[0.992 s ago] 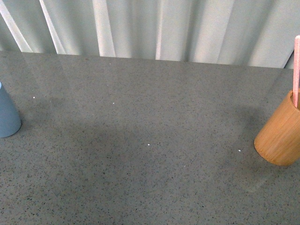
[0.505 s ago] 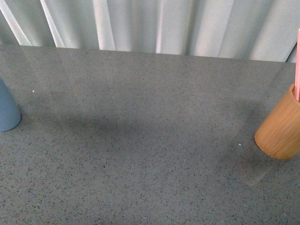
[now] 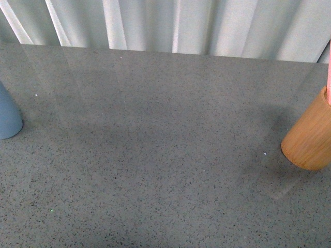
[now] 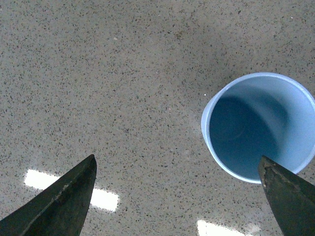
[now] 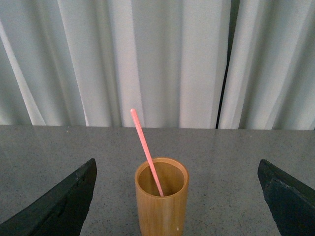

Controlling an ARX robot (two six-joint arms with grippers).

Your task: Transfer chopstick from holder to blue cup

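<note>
Right wrist view: the chopstick [image 5: 146,152] is standing inside the holder [image 5: 161,206], leaning on its rim and projecting above it, while the right gripper [image 5: 176,162] is facing the holder with jaws spread wide, gripping nothing. The blue cup [image 4: 290,113] is standing upright on the table [image 3: 165,155], well apart to the holder's left, and the left gripper [image 4: 177,158] is hovering over it, jaws parted and empty.

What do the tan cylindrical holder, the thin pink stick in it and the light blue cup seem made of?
Tan cylindrical holder: likely bamboo or wood, smooth, faint vertical grain. Thin pink stick: plastic or painted wood, uniform colour; cannot tell which. Light blue cup: probably matte plastic, even colour, thin rim.
</note>
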